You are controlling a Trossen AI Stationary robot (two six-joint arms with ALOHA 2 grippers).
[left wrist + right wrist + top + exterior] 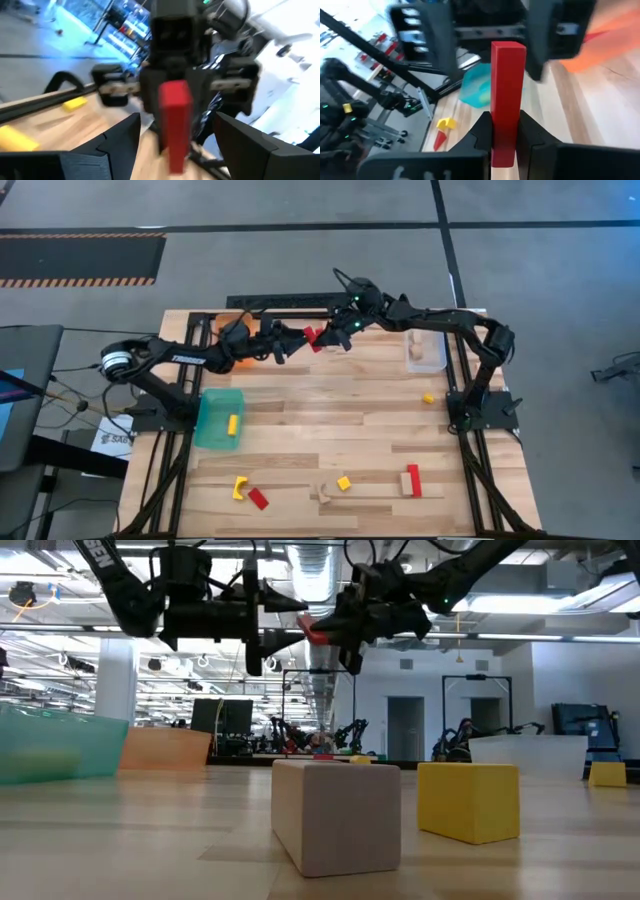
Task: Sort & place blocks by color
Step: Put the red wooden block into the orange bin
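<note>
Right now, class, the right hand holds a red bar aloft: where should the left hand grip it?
The free end of the red bar, jutting past the right hand; bring the open left hand in from opposite, straddling it.

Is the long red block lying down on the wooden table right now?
No, the long red block is up in the air, pinched between the right gripper's two dark fingers, with the left gripper open facing it.

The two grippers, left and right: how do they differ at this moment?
The right gripper is shut on a red bar, which stands out past its fingertips; the left gripper is open and holds nothing. The right arm reaches across from the clear bin side; the left arm reaches over from beside the orange bin. Both hang above the table's far edge, facing each other closely.
</note>
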